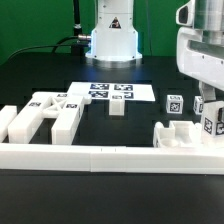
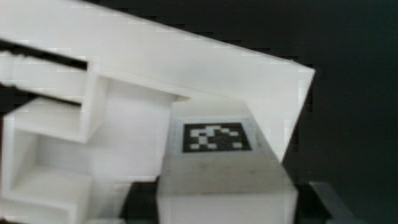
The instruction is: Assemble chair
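My gripper (image 1: 208, 112) hangs at the exterior view's right, shut on a white tagged chair block (image 1: 212, 125). In the wrist view that block (image 2: 217, 150) fills the gap between the dark fingers (image 2: 150, 200), its tag facing the camera. It sits against a flat white plate (image 2: 214, 70) and a blocky white frame (image 2: 71, 130). Beside the gripper, two small tagged blocks stand behind a low white blocky part (image 1: 178, 136). More white chair parts (image 1: 45, 115) lie at the exterior view's left. How the held block meets the plate is hidden.
The marker board (image 1: 110, 92) lies mid-table with a small white block (image 1: 117, 107) in front of it. A long low white rail (image 1: 100, 156) runs along the front. The arm's base (image 1: 112, 40) stands at the back, a cable to its left.
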`<action>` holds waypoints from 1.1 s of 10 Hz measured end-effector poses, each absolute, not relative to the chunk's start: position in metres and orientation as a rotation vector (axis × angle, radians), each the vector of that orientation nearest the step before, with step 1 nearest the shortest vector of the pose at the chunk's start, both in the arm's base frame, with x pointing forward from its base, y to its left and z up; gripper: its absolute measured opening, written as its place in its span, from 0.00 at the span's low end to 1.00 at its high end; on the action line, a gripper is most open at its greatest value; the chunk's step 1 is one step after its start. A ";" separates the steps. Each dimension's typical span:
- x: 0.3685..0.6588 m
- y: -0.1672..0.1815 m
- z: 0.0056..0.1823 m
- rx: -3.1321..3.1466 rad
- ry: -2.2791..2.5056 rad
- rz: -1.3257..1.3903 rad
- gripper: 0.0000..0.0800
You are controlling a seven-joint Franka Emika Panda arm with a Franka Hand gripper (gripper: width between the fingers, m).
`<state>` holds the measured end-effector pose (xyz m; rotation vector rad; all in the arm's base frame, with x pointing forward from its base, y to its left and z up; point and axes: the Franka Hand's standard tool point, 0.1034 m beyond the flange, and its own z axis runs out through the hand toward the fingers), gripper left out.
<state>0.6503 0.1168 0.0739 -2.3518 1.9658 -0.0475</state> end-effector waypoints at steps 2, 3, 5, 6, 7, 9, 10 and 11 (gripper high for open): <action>0.650 0.116 0.074 -2.221 2.108 -0.034 0.36; 0.650 0.116 0.073 -2.088 2.223 -0.008 0.36; 0.650 0.118 0.073 -1.877 2.380 0.015 0.36; 0.650 0.120 0.073 -1.748 2.463 0.026 0.36; 0.650 0.120 0.073 -1.749 2.462 0.027 0.36; 0.649 0.121 0.072 -1.858 2.384 0.019 0.36; 0.651 0.124 0.074 -2.044 2.225 0.008 0.55; 0.653 0.123 0.076 -2.257 2.004 -0.015 0.71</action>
